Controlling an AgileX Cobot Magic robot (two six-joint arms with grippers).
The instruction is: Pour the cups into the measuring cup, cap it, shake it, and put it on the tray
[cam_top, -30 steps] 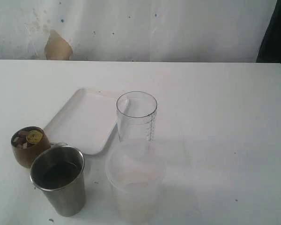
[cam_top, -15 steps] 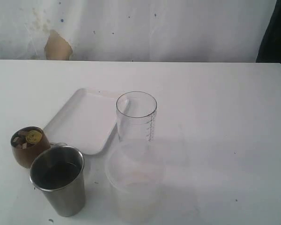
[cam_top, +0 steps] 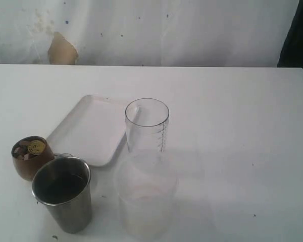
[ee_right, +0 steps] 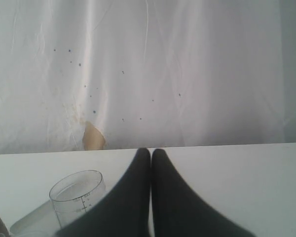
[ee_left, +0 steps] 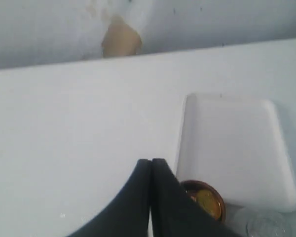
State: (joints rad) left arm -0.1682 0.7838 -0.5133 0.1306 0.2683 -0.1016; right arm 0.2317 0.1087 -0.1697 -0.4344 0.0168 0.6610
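- Change vs a sec ago: almost none. In the exterior view every item stands in the same spot; only the frosted tub looks a bit paler, prob. camera light, not a move.
- No arm enters the exterior view, now or in the 2 earlier pics.
- left gripper: jaws pressed together, nothing between them. It hangs above the table, with the wooden cup just past its tip.
- right gripper: also clenched and empty, well apart from the items. Its cam sees the measuring cup off to one side.
- wooden cup: near left, upright, filled w/ small mixed pieces incl. a yellow round one.
- steel tumbler: nearest, just right of the wooden cup, upright. Inside is dark, content I cannot tell.
- measuring cup: centre, upright, looks empty, just beside the right edge of the tray. Touching or not, cannot tell.
- tray: left-centre, farther than the cups, nothing on it.
- Tub stands near side of the measuring cup.
- Meaning for the task, my judgement: it has not started. Both cups are unpoured, and I see no cap I can identify. Next move needs a gripper to open first, prob. the left one for the wooden cup.
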